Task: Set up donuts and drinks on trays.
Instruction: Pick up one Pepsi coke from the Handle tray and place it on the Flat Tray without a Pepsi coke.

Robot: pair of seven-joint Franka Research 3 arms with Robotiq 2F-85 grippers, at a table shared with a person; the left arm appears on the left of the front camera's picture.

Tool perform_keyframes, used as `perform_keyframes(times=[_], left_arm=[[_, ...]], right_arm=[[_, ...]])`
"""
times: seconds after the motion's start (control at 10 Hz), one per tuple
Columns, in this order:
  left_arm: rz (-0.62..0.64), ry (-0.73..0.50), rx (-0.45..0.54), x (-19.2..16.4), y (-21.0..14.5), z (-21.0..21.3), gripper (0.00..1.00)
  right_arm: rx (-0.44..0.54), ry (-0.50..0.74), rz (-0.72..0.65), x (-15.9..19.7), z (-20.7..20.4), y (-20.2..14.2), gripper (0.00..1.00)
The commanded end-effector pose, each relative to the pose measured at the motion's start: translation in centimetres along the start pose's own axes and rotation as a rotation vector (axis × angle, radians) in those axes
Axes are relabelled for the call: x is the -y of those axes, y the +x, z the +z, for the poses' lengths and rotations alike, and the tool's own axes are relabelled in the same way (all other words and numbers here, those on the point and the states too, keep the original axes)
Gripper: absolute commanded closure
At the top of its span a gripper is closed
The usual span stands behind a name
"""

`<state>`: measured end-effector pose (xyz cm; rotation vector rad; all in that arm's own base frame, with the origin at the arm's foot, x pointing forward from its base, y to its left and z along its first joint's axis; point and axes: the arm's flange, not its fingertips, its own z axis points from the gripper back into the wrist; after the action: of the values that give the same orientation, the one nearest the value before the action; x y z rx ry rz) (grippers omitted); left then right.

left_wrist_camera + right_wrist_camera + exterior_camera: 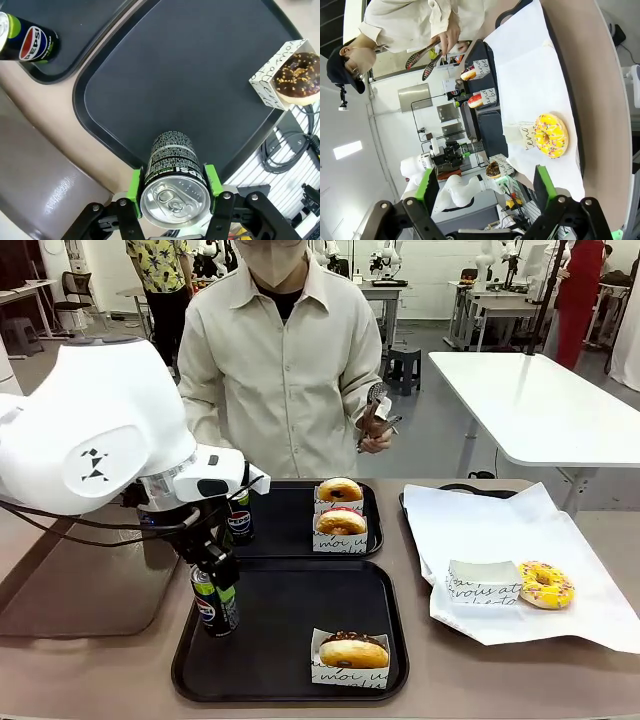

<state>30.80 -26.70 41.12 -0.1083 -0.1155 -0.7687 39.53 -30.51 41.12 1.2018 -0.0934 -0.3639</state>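
While the left gripper (pixel 173 189) is pinching an upright can (pixel 172 157), the near tray (pixel 190 90) is lying bare at its twelve o'clock

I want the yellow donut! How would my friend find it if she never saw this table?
Look for the big white paper sheet on the robot's right side of the table, beside the near black tray. The yellow donut lies on it, touching a white paper sleeve. It alone has yellow icing with coloured sprinkles, and no other donut sits on the paper.
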Motion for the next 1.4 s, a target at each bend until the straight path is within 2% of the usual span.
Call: perform_keyframes(times=[0.0,0.1,0.2,0.6,0.7,0.8,0.9,1.3], left_arm=[[-0.01,0.037,-0.005,0.5,0.4,-1.3,0.41],[-0.039,0.041,-0.019,0.6,0.5,-1.6,0.41],[-0.035,0.045,-0.01,0.7,0.4,-1.6,0.0],[-0.016,0.045,0.0,0.3,-0.1,-0.2,0.0],[-0.006,0.038,0.005,0.0,-0.2,0.5,0.11],[0.008,0.025,0.011,-0.2,-0.5,1.2,0.02],[0.014,0.02,0.016,-0.3,-0.8,2.3,0.0],[0.05,0.033,0.032,-1.3,-3.0,6.9,0.0]], right_arm=[[0.008,0.018,0.009,-0.1,0.0,0.0,0.0],[0.008,0.018,0.009,-0.1,0.0,0.0,0.0],[0.008,0.018,0.009,-0.1,0.0,0.0,0.0],[0.008,0.018,0.009,-0.1,0.0,0.0,0.0],[0.008,0.018,0.009,-0.1,0.0,0.0,0.0],[0.008,0.018,0.009,-0.1,0.0,0.0,0.0],[0.008,0.018,0.009,-0.1,0.0,0.0,0.0],[0.008,0.018,0.009,-0.1,0.0,0.0,0.0]])
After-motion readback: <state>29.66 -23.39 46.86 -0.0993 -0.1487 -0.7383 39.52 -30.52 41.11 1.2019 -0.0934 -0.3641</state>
